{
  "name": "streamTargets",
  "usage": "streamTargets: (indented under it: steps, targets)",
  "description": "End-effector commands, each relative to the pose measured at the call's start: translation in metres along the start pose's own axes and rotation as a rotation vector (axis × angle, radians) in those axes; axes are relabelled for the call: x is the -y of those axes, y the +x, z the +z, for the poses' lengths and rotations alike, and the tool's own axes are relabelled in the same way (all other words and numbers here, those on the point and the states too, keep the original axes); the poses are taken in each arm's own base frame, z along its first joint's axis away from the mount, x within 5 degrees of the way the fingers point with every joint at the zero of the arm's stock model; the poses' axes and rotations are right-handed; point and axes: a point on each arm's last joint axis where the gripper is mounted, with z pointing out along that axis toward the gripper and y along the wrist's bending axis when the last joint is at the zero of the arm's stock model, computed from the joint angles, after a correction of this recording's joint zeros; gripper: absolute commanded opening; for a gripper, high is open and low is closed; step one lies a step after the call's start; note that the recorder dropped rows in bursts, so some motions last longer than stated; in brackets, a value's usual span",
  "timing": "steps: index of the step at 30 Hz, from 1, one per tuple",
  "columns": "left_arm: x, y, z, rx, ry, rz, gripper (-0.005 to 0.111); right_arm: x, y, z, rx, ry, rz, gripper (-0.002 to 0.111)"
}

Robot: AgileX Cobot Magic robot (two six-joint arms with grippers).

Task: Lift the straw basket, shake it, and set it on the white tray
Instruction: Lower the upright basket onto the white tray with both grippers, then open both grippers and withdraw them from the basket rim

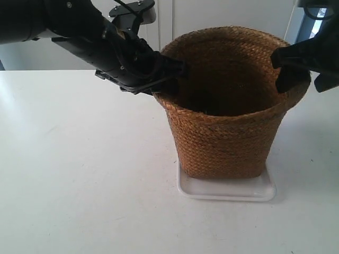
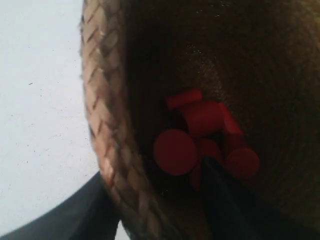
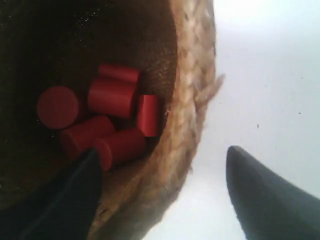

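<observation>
1. At the rim, the left gripper (image 2: pixel 150 170) straddles the straw basket (image 1: pixel 228 127) wall. Its jaws are open, not clamping, but confirm release before retracting.
2. The basket rests on the white tray (image 1: pixel 228 191) (red cylinders (image 3: pixel 112 112) inside).
3. The right gripper (image 3: pixel 162 152) is parted, its outer finger clear of the braid. Lift straight up to avoid snagging.

Mostly hidden under straw basket (image 1: pixel 222 143): white tray (image 1: pixel 228 191), only near rim and corners showing. Blurred, overlapping red cylinders (image 3: pixel 112 97), count unclear; hidden in exterior view. Cropped by frame edge: arm at the exterior view's right (image 1: pixel 307 55). Fingers of left claw (image 2: pixel 150 185) dark, cropped; not gripping rim.
</observation>
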Motion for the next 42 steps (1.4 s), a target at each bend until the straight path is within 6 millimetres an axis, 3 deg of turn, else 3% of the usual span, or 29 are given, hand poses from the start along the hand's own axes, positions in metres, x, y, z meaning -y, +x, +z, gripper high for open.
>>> streamTargets:
  steps: [1,4,15,25,29,35,38,42]
  targets:
    - [0.002,0.002,-0.004,-0.029,0.0,0.023,0.061,0.005,-0.001,0.002,0.022,0.027,-0.021,0.072]
    - [0.0,0.002,-0.008,-0.03,-0.03,0.065,0.062,0.005,-0.002,-0.001,0.045,0.033,-0.025,0.072]
    - [0.007,-0.006,-0.053,0.062,-0.048,0.182,0.061,0.001,0.003,-0.045,0.204,0.023,-0.029,0.072]
    - [0.011,-0.001,-0.086,0.041,-0.051,0.239,0.061,-0.006,0.016,-0.083,0.312,-0.017,-0.02,0.071]
    - [0.01,0.005,-0.095,0.002,-0.059,0.289,0.045,-0.01,0.025,-0.097,0.351,-0.049,-0.053,0.057]
    - [0.003,0.025,-0.094,0.003,-0.066,0.3,0.0,-0.012,0.047,-0.106,0.405,-0.058,-0.082,0.021]
    - [0.001,0.032,-0.097,0.098,-0.06,0.291,0.0,-0.013,0.061,-0.105,0.463,-0.071,-0.118,0.001]
    - [-0.001,0.041,-0.116,0.286,-0.053,0.294,0.0,-0.014,0.085,-0.109,0.583,-0.067,-0.171,0.0]
